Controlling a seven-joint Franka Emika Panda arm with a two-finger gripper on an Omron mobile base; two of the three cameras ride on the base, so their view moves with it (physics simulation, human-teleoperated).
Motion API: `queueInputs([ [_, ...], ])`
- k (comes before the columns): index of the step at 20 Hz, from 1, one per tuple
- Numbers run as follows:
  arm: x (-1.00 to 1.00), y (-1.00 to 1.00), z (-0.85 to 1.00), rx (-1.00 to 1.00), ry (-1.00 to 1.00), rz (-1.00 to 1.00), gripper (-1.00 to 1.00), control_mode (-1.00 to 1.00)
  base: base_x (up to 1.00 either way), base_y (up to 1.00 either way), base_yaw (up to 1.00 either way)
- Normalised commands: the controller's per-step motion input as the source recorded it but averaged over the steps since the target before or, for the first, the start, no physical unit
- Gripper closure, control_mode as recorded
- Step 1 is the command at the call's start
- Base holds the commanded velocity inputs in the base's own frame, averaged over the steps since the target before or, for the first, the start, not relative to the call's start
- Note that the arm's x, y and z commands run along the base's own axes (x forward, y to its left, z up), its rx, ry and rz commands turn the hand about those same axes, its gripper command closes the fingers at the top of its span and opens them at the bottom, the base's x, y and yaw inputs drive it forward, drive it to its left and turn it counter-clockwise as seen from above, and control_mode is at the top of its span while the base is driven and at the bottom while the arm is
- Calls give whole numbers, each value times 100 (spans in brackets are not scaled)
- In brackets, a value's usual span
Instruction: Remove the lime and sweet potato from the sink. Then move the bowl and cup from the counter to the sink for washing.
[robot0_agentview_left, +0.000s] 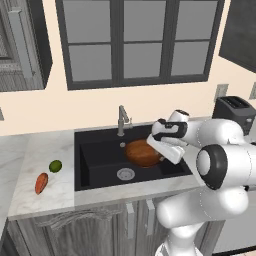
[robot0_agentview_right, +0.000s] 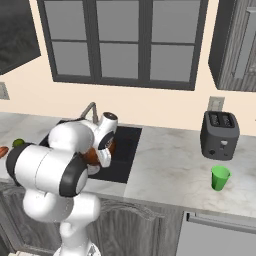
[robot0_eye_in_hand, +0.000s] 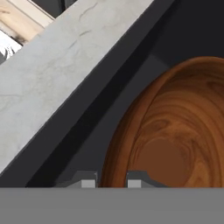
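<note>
The pincer (robot0_eye_in_hand: 111, 183) grips the rim of the wide brown wooden bowl (robot0_agentview_left: 142, 152) over the matte black sink (robot0_agentview_left: 100, 162). The small yellow-green lime (robot0_agentview_left: 55, 165) and orange-red sweet potato (robot0_agentview_left: 41, 183) lie on the marbled bench (robot0_agentview_left: 45, 150).

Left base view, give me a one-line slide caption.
Gripper shut on the bowl over the sink; lime and sweet potato on the counter.

A dark-framed window (robot0_agentview_left: 137, 42) with grey panes fills the upper middle on a cream wall (robot0_agentview_left: 100, 107). Grey wooden cabinets (robot0_agentview_left: 75, 232) run along the bottom, and a dark toaster (robot0_agentview_right: 220, 135) stands at right beside a wall outlet (robot0_agentview_right: 215, 103).
</note>
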Motion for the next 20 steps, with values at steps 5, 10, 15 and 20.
queueInputs([
  [5,17,2,-17,0,1,6,100,-100,0,0,0],
  [10,17,0,-18,0,1,5,100,-100,0,0,0],
  [15,16,-1,-16,0,2,3,100,-100,0,0,0],
  [20,11,-2,-14,-1,2,1,100,-100,0,0,0],
])
